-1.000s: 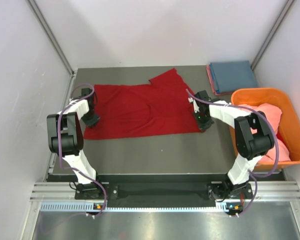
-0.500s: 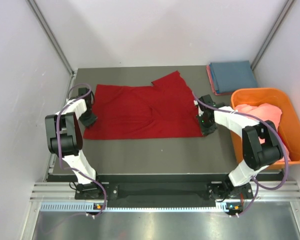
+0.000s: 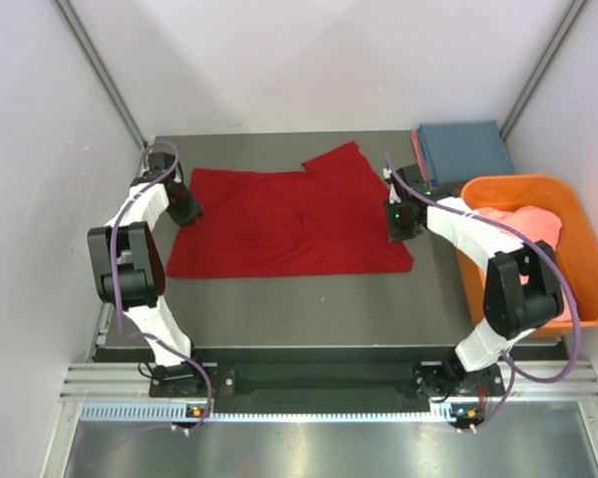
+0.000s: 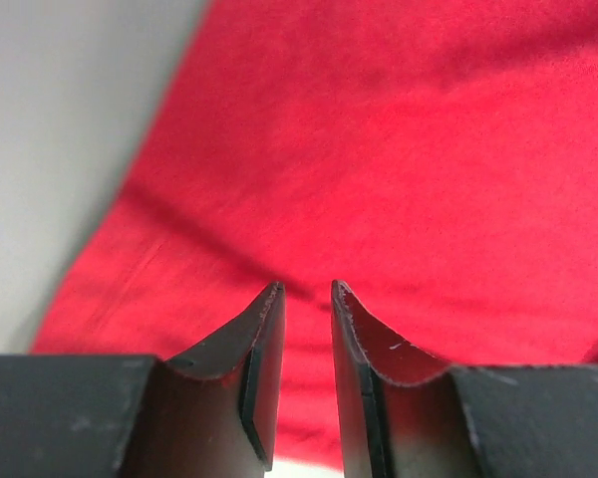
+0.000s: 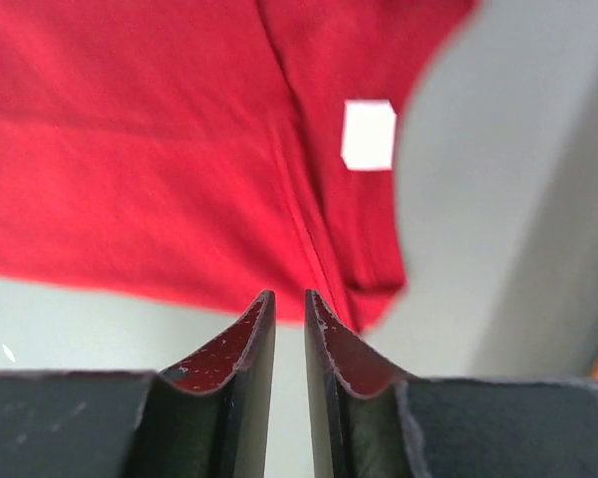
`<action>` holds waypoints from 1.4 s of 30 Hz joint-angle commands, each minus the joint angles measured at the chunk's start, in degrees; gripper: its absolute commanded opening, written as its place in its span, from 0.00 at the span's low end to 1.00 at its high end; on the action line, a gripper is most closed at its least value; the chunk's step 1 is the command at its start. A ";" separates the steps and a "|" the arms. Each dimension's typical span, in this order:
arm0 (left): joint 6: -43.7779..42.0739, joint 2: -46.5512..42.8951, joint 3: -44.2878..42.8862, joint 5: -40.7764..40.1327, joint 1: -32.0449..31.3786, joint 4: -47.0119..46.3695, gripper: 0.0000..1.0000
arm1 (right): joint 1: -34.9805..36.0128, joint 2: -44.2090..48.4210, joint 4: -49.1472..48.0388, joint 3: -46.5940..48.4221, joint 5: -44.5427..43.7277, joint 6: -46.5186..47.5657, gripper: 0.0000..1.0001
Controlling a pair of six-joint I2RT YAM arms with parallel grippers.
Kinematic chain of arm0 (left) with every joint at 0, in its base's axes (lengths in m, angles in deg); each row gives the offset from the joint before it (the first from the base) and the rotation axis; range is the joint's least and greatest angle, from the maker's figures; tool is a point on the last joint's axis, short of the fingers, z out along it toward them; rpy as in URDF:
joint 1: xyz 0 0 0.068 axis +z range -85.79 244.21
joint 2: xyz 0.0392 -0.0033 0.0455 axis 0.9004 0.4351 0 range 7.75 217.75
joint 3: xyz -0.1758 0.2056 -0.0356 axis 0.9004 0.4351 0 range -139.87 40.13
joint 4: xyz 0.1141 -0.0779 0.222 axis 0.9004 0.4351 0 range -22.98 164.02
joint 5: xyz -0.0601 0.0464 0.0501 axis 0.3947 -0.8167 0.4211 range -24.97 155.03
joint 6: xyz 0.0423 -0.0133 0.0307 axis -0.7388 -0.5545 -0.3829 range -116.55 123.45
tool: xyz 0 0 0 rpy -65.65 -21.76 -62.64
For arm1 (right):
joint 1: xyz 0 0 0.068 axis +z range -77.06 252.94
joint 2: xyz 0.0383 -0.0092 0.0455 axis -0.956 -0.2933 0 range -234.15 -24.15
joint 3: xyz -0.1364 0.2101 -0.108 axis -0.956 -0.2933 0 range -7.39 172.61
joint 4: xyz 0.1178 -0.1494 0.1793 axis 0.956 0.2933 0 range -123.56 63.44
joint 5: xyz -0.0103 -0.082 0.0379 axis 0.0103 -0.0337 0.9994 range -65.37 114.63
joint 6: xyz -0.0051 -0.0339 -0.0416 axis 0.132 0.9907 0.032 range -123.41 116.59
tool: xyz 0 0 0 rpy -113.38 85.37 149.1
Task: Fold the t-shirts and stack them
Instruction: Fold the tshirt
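- Deep red t-shirt (image 3: 279, 224) of soft plain cloth lies spread flat across the middle of the dark grey counter (image 3: 299, 309), with one sleeve flap sticking out toward the far edge.
- Compared with a second ago, we see the left gripper (image 4: 306, 287) moved from the shirt's near-left edge up to about midway along its left side.
- Its two black fingers stand a narrow gap apart over the red cloth, with nothing between them.
- The right gripper (image 5: 289, 294) has shifted from the shirt's near-right corner to farther along its right edge.
- That near-right corner now lies flat on the counter and reaches a little more to the right than before.
- The right gripper's fingers are slightly parted, and we see no cloth pinched in the gap.
- In the right wrist view, a small white square label (image 5: 369, 134) sits on the red fabric near a seam line.
- The shirt's curved edge meets bare counter just beside that label.
- The red fabric looks matte and smooth, with a few shallow creases running across the chest.
- A folded blue t-shirt (image 3: 463, 149) rests as a flat rectangle at the counter's far-right corner.
- A salmon-pink edge (image 3: 419, 159) shows under the blue shirt's left side.
- An orange plastic tub (image 3: 578, 229) with rounded corners stands to the right of the counter and holds crumpled salmon-pink cloth (image 3: 533, 224).
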 commanded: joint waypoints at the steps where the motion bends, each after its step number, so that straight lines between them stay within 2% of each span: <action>1: -1.07 5.32 -2.86 7.76 0.32 -4.65 0.31 | 0.78 -5.48 -5.70 2.54 2.33 -2.55 0.18; 5: -0.90 9.89 -4.62 4.96 0.32 -3.79 0.31 | 0.78 -8.75 -7.29 0.01 -0.30 -3.16 0.17; 6: -0.46 11.12 -5.23 -0.79 0.32 -2.73 0.30 | 0.69 -9.11 -7.56 -0.79 -2.22 -3.77 0.17; 10: 2.44 13.06 -5.59 -10.93 0.84 1.05 0.30 | 0.43 -8.76 -8.35 -4.74 -7.68 -5.97 0.17; 14: 6.21 13.51 -4.62 -15.26 2.34 3.07 0.31 | 0.34 -6.92 -9.41 -8.97 -12.16 -7.73 0.15; 19: 4.83 7.36 -5.23 -9.30 2.25 1.50 0.32 | 0.51 -2.44 -8.18 -6.97 -10.25 -6.07 0.18; 20: 3.86 6.31 -6.45 -4.94 2.34 0.54 0.33 | 0.51 -1.82 -7.74 -5.82 -8.41 -5.54 0.20; 21: 2.72 4.91 -7.42 -3.24 2.25 -0.86 0.37 | 0.43 -0.68 -7.21 -3.11 -7.35 -4.32 0.23; 23: 2.27 4.54 -10.75 0.54 2.25 -1.23 0.39 | 0.34 -0.32 -7.56 0.24 -4.46 -3.35 0.26; 26: 0.60 5.59 -12.44 1.69 2.25 -4.64 0.40 | 0.25 -3.65 -8.61 9.02 -2.34 -1.50 0.33; 30: -1.68 11.82 -16.65 1.43 2.34 -6.32 0.41 | -0.45 -14.69 -10.20 22.20 -0.49 0.52 0.36; 37: -3.97 20.00 -23.95 0.56 2.34 -12.38 0.47 | -1.94 -33.00 -12.30 50.66 -0.58 -0.88 0.49; 40: -3.97 24.04 -28.42 -0.23 2.43 -12.84 0.48 | -3.44 -39.58 -14.67 58.41 1.00 -2.55 0.54; 42: -4.14 27.63 -33.17 -0.59 2.34 -11.96 0.49 | -4.84 -43.10 -18.78 60.10 2.24 -3.95 0.56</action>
